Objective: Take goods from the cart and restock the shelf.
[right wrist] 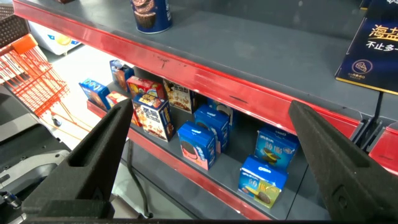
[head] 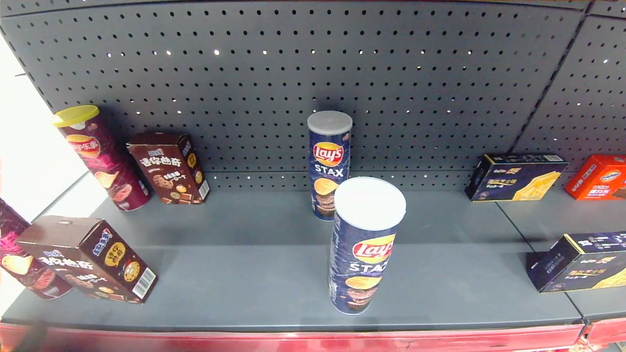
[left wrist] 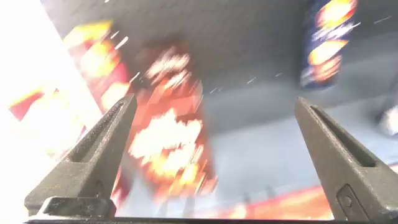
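Observation:
Two blue chip cans stand on the grey shelf: one near the front edge, one behind it by the pegboard. My left gripper is open and empty, facing a blurred brown box, with a blue can farther off. My right gripper is open and empty, below the shelf's red front edge. The base of a blue can stands above that edge. The red wire cart is off to the side.
Purple cans and brown biscuit boxes fill the shelf's left end. Dark blue boxes and an orange box lie on the right. Several blue boxes sit on the lower shelf. A perforated panel closes the back.

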Robot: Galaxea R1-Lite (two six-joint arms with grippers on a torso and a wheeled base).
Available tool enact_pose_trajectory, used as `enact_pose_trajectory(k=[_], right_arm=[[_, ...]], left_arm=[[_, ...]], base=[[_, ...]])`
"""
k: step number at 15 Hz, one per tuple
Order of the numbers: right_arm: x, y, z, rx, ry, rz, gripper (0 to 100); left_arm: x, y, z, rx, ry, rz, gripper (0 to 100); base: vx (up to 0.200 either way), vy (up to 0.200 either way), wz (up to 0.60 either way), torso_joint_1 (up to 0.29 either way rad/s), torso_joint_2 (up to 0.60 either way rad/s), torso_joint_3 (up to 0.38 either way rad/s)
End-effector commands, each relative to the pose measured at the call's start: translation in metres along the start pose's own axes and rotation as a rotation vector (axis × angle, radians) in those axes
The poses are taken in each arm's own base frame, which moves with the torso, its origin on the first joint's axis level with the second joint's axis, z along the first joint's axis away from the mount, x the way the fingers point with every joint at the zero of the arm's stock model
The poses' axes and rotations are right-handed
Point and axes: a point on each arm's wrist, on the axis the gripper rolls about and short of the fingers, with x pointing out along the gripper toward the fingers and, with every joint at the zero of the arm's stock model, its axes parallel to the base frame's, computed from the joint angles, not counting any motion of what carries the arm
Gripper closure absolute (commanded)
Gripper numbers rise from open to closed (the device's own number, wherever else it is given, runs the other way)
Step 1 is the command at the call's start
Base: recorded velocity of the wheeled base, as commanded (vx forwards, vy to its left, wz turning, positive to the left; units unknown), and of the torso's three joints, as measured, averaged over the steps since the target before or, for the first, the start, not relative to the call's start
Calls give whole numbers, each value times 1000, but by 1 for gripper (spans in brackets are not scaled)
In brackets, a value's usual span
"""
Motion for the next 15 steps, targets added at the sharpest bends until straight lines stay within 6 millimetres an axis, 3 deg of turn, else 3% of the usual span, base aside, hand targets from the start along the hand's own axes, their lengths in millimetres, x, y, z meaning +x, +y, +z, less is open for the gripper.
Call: enact_pose_trajectory(k=[1, 4, 8, 15], right_arm=[[0, 0, 0, 0, 1, 0, 0], [0, 0, 0, 0, 1, 0, 0], [0, 0, 0, 0, 1, 0, 0], [0, 0, 0, 0, 1, 0, 0]], left_arm=[[-27, -7, -19, 19, -8, 87, 0], [-43, -12, -41, 9, 89, 67, 0], [-50, -17, -57, -29, 170, -131, 0], [-51, -18, -57, -105, 161, -123, 0]], base=[[0, 0, 0, 0, 0, 0], [0, 0, 0, 0, 0, 0], [0, 0, 0, 0, 0, 0], [0, 0, 0, 0, 0, 0]])
